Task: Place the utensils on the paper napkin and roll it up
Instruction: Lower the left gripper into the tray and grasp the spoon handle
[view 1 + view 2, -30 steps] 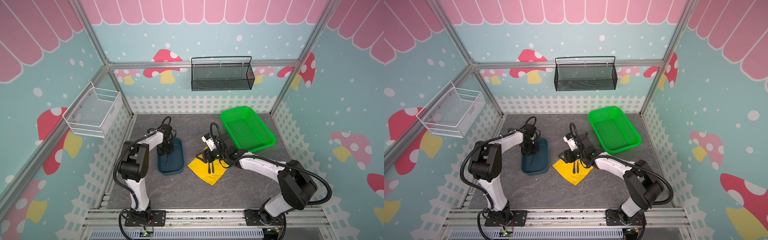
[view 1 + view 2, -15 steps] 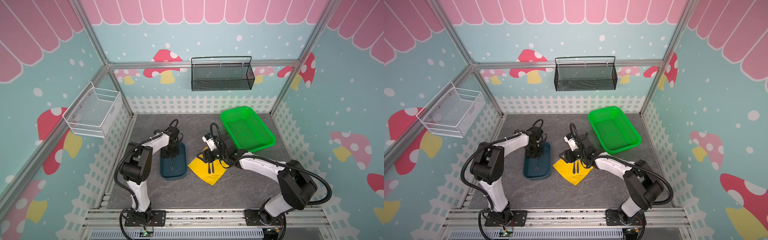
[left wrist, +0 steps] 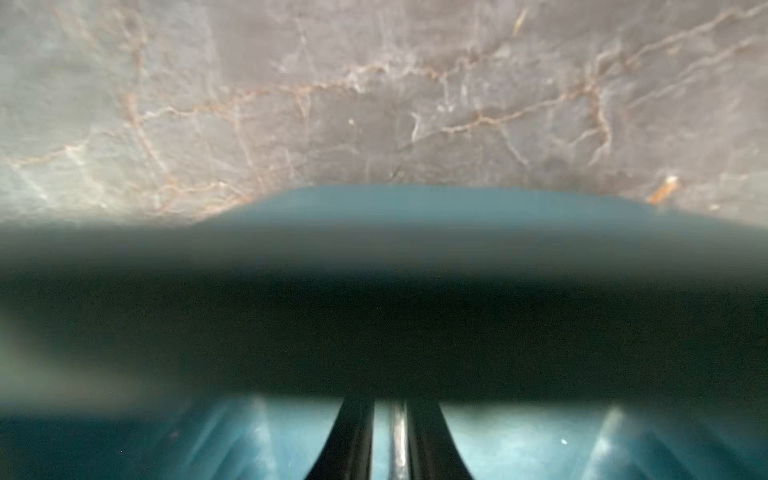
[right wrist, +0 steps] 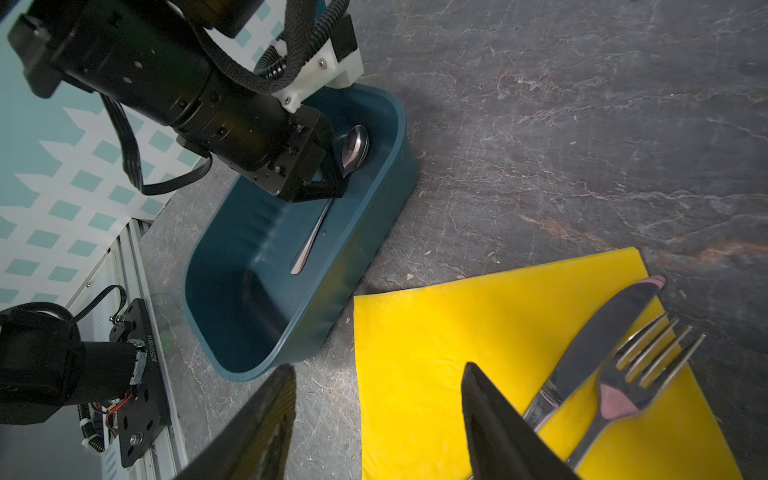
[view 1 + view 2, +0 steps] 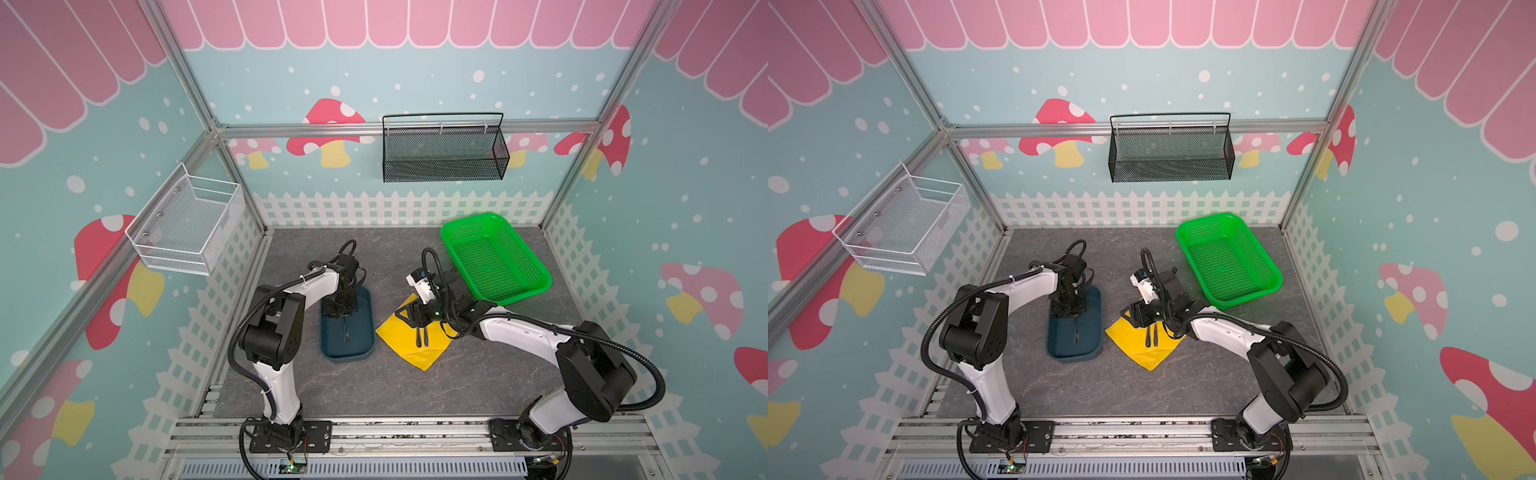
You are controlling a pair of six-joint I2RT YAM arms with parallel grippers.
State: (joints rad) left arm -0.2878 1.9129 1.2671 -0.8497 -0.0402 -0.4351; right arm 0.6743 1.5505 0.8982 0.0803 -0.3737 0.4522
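On the left wall a white wire basket (image 5: 187, 228) is hanging, well apart from the work. Next, the left gripper (image 5: 343, 309) is standing nose-down in the far half of the dark blue tray (image 5: 347, 358), where the spoon (image 5: 345, 332) is lying lengthwise, bowl toward the far end, handle toward the near. The tray's walls are ringing the spoon, and in both top views the gripper's body is covering its bowl and neck, leaving only the handle showing. The left wrist view is giving what those miss: the two fingers (image 3: 353, 440) are sitting close on either side of the shiny stem, nearly together; whether they are pinching it I cannot tell. Just right of the tray, the paper napkin (image 5: 405, 345) is lying flat on the grey table (image 5: 415, 386), turned like a diamond. The right gripper (image 5: 409, 316) is hanging over its far left part, jaws apart with nothing between them, and is hiding the far ends of two dark slivers in the top views. The right wrist view is showing them plainly: the knife (image 4: 602, 336) and the fork (image 4: 636, 382) are lying side by side on the napkin, tips just overhanging its far right edge. On the far wall a black mesh basket (image 5: 442, 158) is hanging, and the green basket (image 5: 511, 298) is sitting at the far right, near the right arm.
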